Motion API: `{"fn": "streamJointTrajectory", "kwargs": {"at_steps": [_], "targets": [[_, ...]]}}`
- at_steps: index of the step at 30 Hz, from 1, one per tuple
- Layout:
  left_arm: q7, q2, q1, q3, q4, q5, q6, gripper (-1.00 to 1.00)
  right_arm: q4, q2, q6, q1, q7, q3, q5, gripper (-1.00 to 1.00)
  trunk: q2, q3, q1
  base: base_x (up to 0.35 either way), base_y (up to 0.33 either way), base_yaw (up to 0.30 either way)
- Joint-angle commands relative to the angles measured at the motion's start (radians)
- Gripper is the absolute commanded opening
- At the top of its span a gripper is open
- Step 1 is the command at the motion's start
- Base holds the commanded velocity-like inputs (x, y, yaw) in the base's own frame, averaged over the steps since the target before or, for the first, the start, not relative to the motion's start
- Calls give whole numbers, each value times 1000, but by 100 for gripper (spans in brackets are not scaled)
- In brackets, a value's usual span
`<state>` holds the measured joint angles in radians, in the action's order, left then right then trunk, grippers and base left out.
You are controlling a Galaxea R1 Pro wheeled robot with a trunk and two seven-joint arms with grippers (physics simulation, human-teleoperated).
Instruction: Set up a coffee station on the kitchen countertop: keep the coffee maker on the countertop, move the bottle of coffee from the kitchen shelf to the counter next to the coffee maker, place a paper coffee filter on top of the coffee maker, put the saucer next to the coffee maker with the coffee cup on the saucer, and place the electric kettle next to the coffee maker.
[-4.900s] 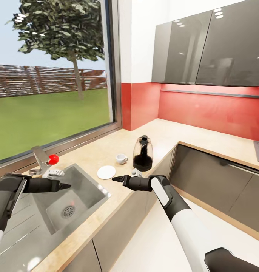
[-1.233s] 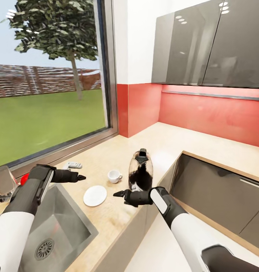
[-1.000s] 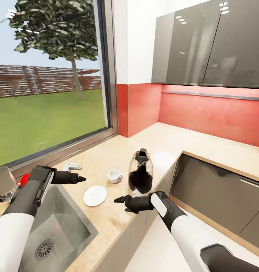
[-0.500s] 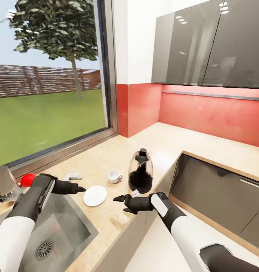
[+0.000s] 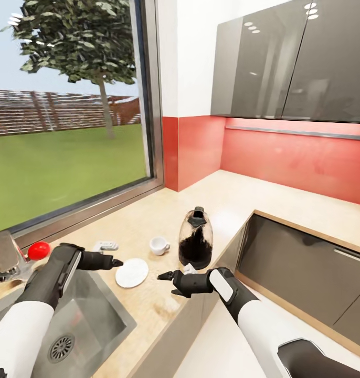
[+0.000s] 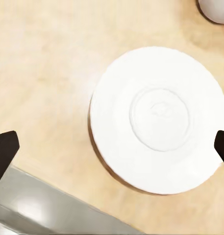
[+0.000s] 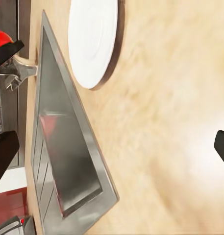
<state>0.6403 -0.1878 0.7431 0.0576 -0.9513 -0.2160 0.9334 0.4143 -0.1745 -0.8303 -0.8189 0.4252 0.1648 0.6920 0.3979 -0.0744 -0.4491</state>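
Right gripper [image 5: 164, 275]: fingers apart, empty, above kitchen countertop [image 5: 222, 194] edge. Left gripper [image 5: 117, 262]: fingers apart, empty, above saucer [image 5: 131, 273]. Coffee cup [image 5: 159, 245]: at saucer's 1 o'clock. Electric kettle [image 5: 196, 238]: upright, at cup's 3 o'clock.

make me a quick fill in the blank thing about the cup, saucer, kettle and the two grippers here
1. The saucer lies on the kitchen countertop with nothing on it; the coffee cup stands ____ it.
2. The electric kettle has a ____ lid.
3. The left gripper has its fingers spread over the ____.
4. The right gripper is ____ and holds nothing.

Missing words: beside; black; saucer; open
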Motion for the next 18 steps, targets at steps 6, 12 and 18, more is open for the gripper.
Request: {"fn": "streamJointTrajectory", "kwargs": {"at_steps": [6,12,18], "targets": [[9,10,1,2,-1,-11,-3,100,0,0,-1,-1,6,1,-6,100,2,-2,-1,139,0,0],[9,12,1,0,-1,-10,-4,100,0,0,-1,0,6,1,-6,100,2,-2,-1,64,-46,0],[9,16,1,1,-2,-12,-3,100,-7,0,-1,0,6,1,-6,100,2,-2,-1,100,-98,0]]}}
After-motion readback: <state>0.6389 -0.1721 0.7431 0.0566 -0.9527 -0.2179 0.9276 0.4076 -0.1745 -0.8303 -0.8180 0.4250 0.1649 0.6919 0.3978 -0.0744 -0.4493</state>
